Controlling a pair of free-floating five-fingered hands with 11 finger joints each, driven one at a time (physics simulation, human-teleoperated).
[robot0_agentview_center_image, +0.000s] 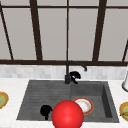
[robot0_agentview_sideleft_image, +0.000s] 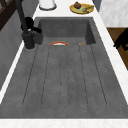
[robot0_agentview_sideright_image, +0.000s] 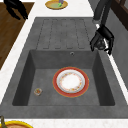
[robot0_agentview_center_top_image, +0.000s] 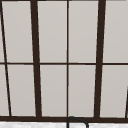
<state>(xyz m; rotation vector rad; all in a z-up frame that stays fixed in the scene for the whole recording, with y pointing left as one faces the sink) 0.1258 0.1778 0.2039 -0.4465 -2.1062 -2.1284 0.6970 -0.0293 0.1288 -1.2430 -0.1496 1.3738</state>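
My right hand (robot0_agentview_center_image: 74, 76) hovers at the black faucet (robot0_agentview_center_image: 67, 75), just right of its base at the sink's back rim. Its fingers curl round the faucet's side handle; the right side view shows the right hand (robot0_agentview_sideright_image: 102, 38) bent downward there, as does the left side view (robot0_agentview_sideleft_image: 30, 24). My left hand (robot0_agentview_center_image: 45, 111) hangs at the sink's front edge with relaxed fingers, holding nothing; this left hand (robot0_agentview_sideright_image: 16, 8) floats out past the counter's front, as the left side view (robot0_agentview_sideleft_image: 122, 40) confirms. A white plate with a red rim (robot0_agentview_sideright_image: 71, 82) lies flat in the basin.
A red ball (robot0_agentview_center_image: 67, 115) sits low in the front view, covering part of the plate. The sink (robot0_agentview_sideright_image: 65, 30) has a ribbed drainboard on its left. Yellow plates with food stand on the counter at left (robot0_agentview_center_image: 2, 100) and right (robot0_agentview_center_image: 124, 110). A white jar (robot0_agentview_sideleft_image: 47, 3) stands back right.
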